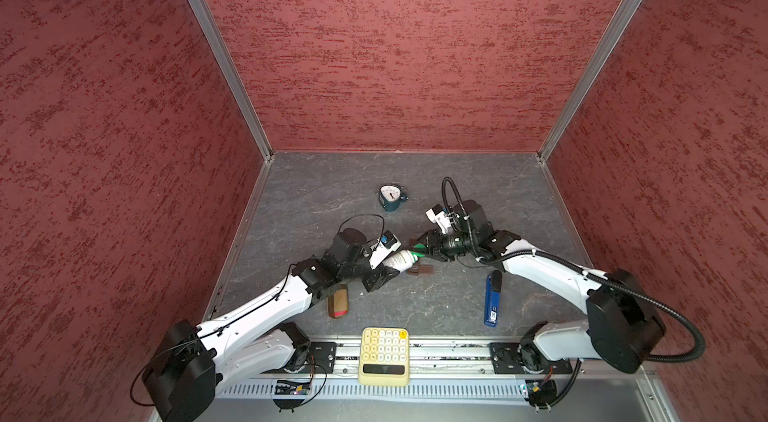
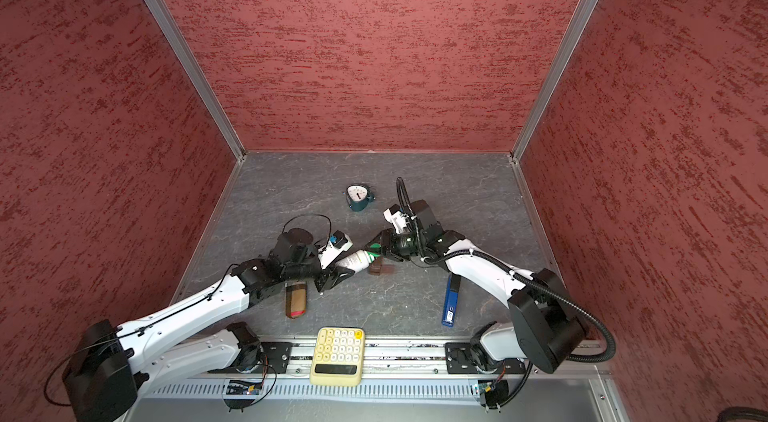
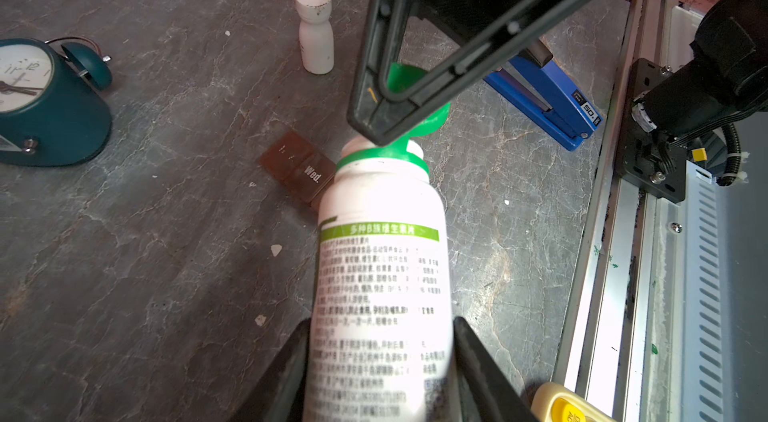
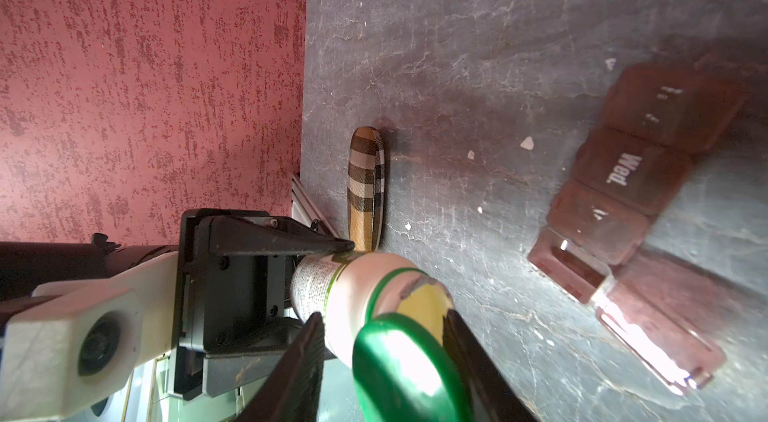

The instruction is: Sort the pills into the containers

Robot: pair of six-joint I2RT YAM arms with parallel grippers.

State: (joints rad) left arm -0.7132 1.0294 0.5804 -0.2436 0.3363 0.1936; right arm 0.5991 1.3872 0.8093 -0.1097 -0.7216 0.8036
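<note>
Just above the brown pill-box strip (image 3: 297,166) lying on the tabletop (image 3: 145,274), left jaws clamp the tilted white bottle (image 3: 380,274), mouth toward the strip; right jaws are part open around its green flip cap (image 3: 436,117)

left arm (image 1: 257,310), right arm (image 1: 557,281): white shells, black joints. thin black cable (image 1: 362,215) left, ribbed black hose (image 1: 699,342) right. left gripper (image 3: 382,322), right gripper (image 4: 384,316): black tapered fingers (image 3: 482,370). white camera mounts (image 1: 380,254).

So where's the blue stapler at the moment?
In both top views the blue stapler lies on the right side of the table, near the front, beside the right arm and right of the yellow calculator.
</note>
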